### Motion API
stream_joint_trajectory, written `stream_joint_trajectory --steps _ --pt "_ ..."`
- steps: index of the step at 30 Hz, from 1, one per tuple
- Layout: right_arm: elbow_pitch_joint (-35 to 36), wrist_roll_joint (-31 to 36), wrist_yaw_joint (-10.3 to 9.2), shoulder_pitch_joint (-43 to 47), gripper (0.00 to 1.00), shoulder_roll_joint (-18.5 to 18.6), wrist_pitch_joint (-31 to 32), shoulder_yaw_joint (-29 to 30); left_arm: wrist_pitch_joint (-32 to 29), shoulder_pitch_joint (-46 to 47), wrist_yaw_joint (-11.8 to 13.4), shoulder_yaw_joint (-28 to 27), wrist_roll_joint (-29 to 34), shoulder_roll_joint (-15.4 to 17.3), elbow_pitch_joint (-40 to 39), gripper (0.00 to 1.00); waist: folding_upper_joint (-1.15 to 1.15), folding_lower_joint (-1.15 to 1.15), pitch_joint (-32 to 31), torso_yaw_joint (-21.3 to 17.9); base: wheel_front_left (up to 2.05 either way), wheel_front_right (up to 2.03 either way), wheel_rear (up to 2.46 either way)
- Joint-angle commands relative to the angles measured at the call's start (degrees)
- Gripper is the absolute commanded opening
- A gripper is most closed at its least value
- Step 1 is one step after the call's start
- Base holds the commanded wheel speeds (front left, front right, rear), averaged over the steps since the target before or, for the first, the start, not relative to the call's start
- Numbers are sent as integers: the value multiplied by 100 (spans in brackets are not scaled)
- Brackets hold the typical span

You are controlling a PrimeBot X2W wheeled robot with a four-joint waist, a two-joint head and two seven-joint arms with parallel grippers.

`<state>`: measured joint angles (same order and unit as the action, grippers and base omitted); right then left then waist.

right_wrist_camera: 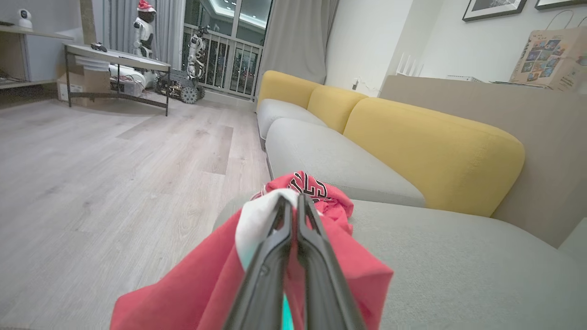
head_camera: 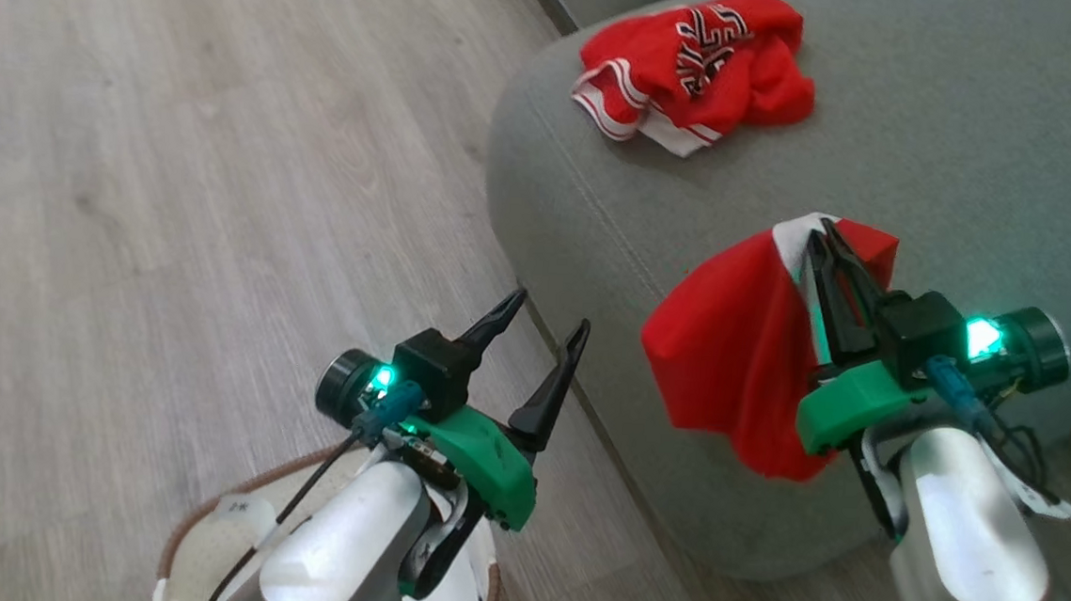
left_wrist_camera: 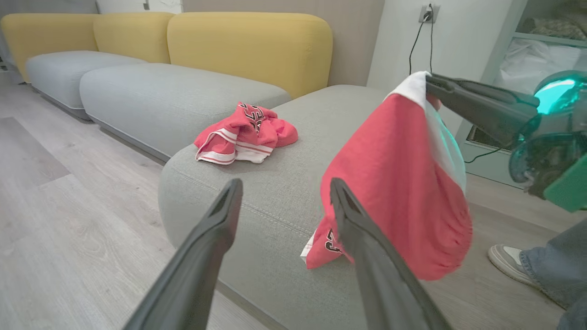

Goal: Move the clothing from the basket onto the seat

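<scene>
A crumpled red jersey [head_camera: 694, 62] [left_wrist_camera: 243, 133] with dark lettering lies on the grey-green seat [head_camera: 979, 162] [left_wrist_camera: 275, 206], near its far corner. My right gripper [head_camera: 823, 231] [right_wrist_camera: 291, 199] is shut on the white-trimmed edge of the red shorts [head_camera: 739, 362] [left_wrist_camera: 394, 183] [right_wrist_camera: 192, 284]. The shorts hang from it over the seat's near edge. My left gripper [head_camera: 549, 311] [left_wrist_camera: 285, 183] stands open and empty above the floor, left of the seat. The cream basket [head_camera: 200, 513] sits at the bottom left, mostly hidden under my left forearm.
Yellow backrests [right_wrist_camera: 435, 151] and more grey cushions [left_wrist_camera: 174, 96] run along the wall. A person's shoe [left_wrist_camera: 504, 261] and trouser leg stand on the wood floor [head_camera: 177, 172] right of the seat. A low table [right_wrist_camera: 114, 59] stands far across the room.
</scene>
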<state>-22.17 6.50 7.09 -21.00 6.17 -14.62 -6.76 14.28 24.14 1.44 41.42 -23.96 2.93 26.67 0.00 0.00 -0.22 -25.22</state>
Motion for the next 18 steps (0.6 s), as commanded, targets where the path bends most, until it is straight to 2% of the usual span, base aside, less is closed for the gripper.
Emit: stream_joint_trajectory --steps 1,8,18 --pt "208 -18 40 -282 0 78 -38 -125 72 125 -42 -254 72 23 -207 100 0 0 135 -60 0 0 0" --pt "55 -49 40 -873 0 434 -38 -273 72 130 -40 -316 173 6 -345 100 0 0 362 140 0 0 0" --pt "-646 -166 40 -2819 0 1352 -38 -50 72 443 -6 -442 567 139 -661 100 0 0 1325 936 0 0 0"
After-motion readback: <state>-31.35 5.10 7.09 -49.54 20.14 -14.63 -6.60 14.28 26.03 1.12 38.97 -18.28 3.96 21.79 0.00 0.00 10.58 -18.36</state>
